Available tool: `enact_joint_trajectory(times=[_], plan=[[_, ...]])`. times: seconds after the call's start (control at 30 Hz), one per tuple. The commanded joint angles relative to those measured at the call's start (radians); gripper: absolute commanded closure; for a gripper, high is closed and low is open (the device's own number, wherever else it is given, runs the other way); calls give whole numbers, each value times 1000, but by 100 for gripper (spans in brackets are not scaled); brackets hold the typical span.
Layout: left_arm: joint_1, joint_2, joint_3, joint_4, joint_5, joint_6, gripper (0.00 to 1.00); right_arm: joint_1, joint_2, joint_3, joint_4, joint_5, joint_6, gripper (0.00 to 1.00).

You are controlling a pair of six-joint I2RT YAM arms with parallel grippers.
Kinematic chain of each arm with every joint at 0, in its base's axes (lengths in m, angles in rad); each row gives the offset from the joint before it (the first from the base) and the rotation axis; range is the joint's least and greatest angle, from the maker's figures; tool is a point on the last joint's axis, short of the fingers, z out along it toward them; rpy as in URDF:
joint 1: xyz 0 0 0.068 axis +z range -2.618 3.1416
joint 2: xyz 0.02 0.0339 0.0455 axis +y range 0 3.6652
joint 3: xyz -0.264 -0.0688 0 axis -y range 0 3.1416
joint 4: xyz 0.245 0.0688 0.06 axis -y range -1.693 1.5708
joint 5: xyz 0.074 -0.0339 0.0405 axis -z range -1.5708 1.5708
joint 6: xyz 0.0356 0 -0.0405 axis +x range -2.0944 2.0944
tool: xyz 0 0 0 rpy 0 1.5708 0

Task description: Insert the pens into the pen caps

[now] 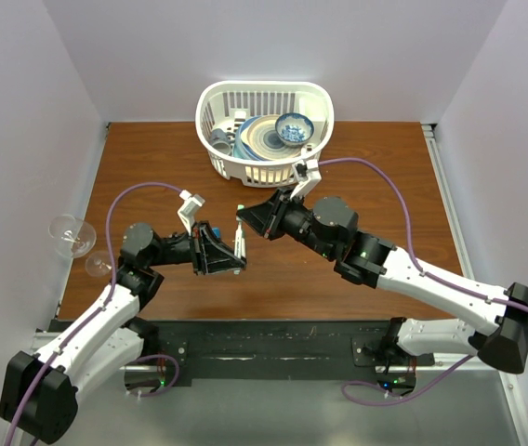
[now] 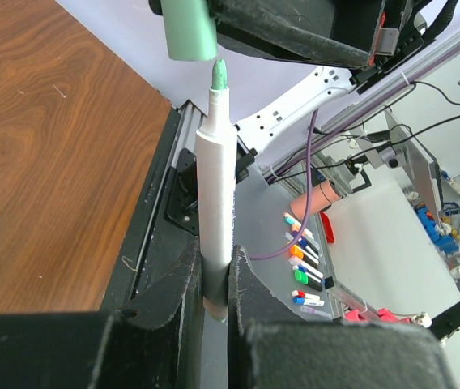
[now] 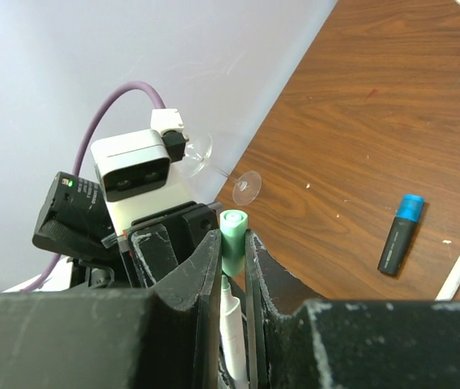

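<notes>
In tight jaws — pen, seemingly cap.

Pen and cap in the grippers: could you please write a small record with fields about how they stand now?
left gripper: shut on the pen
right gripper: shut on the green cap
pen tip: green, bare, not yet inside the cap
alignment: in the left wrist view, cap opening just above and left of the tip
table: second pen and blue-capped marker lie apart

Wooden table, plain white walls
</notes>
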Motion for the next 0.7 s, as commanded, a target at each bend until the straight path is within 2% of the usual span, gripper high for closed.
enact_joint_trajectory(times=[0.0,0.67], plan=[[5,5,22,31,6,6,100,5,-37,-10,46,-6,5,90],[5,8,28,17,6,24,100,8,-35,-25,21,-7,-4,91]])
